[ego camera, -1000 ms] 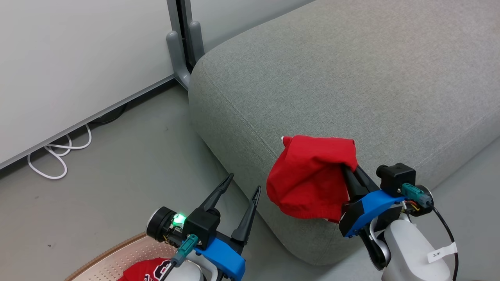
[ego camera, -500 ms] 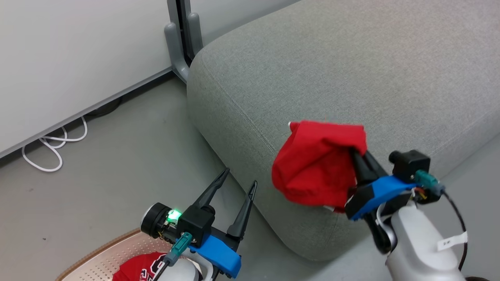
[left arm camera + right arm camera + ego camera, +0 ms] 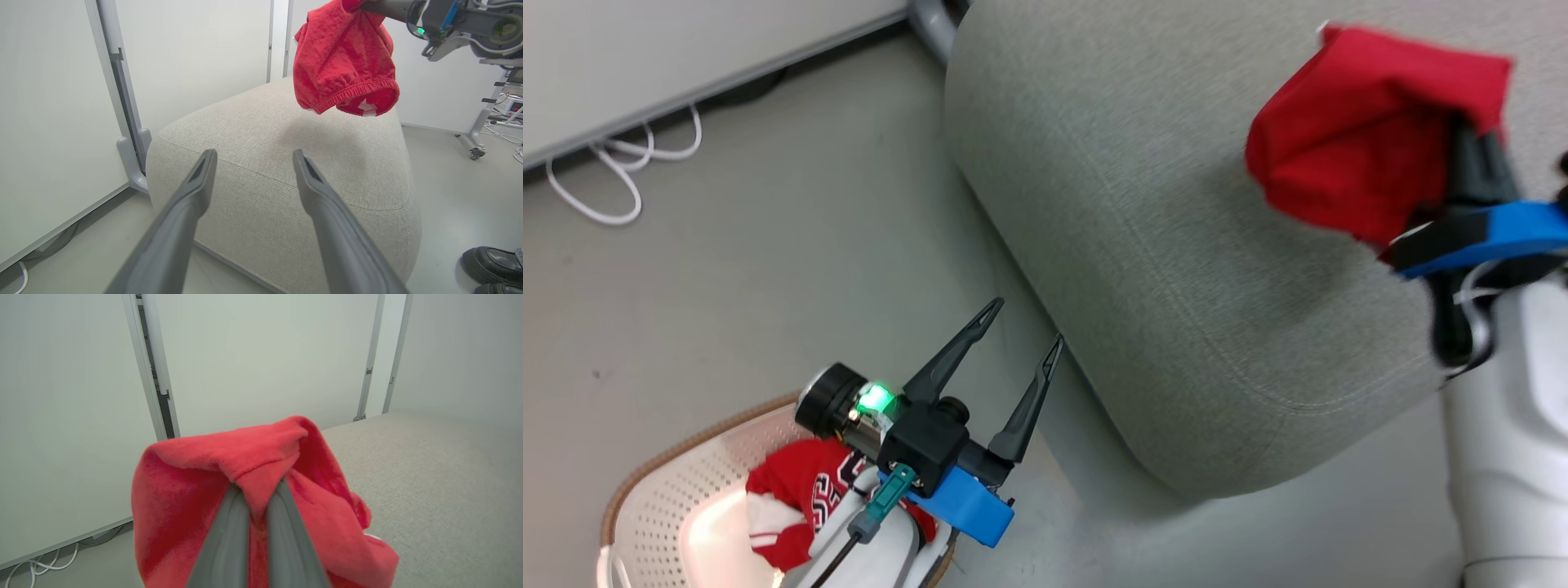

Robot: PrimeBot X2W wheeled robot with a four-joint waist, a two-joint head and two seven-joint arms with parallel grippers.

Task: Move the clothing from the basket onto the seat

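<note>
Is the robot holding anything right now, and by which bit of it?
The right gripper pinches a fold of a red garment, dangling over the sofa. The left gripper is open, holding nothing.

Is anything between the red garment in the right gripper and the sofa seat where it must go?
Nothing visible. The red garment hangs from the right gripper over the sofa; the grey top below it is bare.
</note>
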